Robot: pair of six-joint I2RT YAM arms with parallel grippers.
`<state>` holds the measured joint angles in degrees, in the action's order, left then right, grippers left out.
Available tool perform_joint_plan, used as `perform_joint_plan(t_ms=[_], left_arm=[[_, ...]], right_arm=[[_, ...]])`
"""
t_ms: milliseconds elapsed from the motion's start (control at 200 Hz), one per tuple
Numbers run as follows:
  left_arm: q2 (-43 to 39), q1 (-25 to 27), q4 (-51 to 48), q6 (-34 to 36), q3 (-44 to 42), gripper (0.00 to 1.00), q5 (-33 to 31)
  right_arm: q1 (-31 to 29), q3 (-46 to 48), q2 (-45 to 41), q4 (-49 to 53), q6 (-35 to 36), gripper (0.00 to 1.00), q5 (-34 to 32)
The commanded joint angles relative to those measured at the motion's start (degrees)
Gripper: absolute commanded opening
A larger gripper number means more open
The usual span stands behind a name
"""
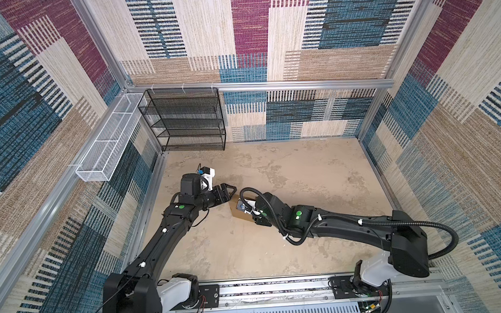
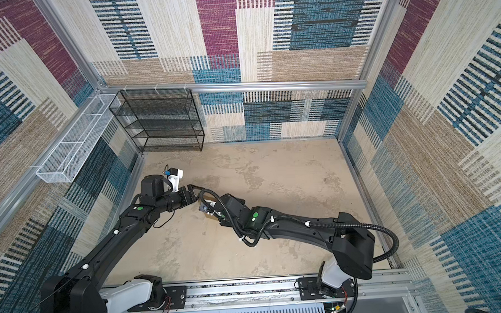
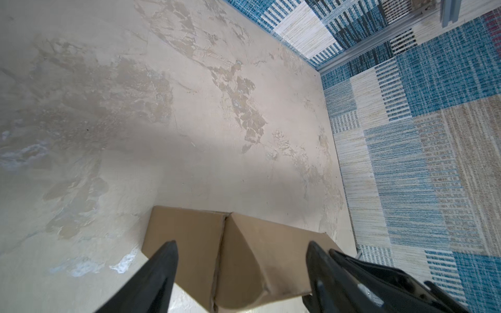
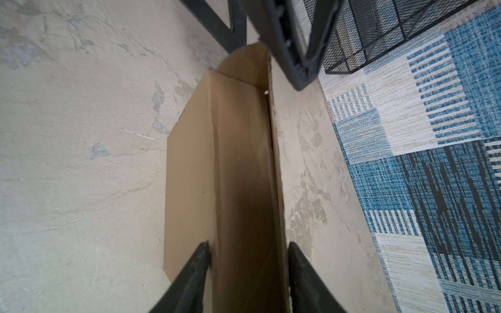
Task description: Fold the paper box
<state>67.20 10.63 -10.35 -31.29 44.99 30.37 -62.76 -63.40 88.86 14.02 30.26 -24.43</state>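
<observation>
Tabletop enclosed by patterned walls, with bare surface left beyond and to the right of the paper box. The box is seen lying left of centre, well apart from the black mesh shelf and the white wire basket at the far-left corner. In both top views most of the box is hidden beneath the right arm's wrist (only a brown corner is shown). A long raised panel, folded into a shadowed trough, is revealed by the right wrist view alone, and the right gripper is closed upon it, one fingertip against each face. At the far end a rounded flap is straddled, unpinched, by the widely parted left gripper; a corner seam is shown between its jaws in the left wrist view.
</observation>
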Motion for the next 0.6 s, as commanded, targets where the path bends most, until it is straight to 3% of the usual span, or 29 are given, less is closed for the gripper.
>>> perform_joint_plan(t_ms=[0, 351, 596], left_arm=[[-0.2, 0.0, 1.0, -0.4, -1.3, 0.76, 1.5], [-0.1, 0.0, 0.9, 0.2, -2.8, 0.71, 1.5], [0.4, 0.0, 1.9, 0.1, -3.7, 0.63, 1.6]], right_arm=[[0.0, -0.2, 0.1, -1.7, -0.1, 0.48, 1.1], [-0.1, -0.6, 0.3, -1.7, -0.2, 0.48, 1.0], [0.0, 0.5, -2.0, -3.4, -1.3, 0.62, 2.9]])
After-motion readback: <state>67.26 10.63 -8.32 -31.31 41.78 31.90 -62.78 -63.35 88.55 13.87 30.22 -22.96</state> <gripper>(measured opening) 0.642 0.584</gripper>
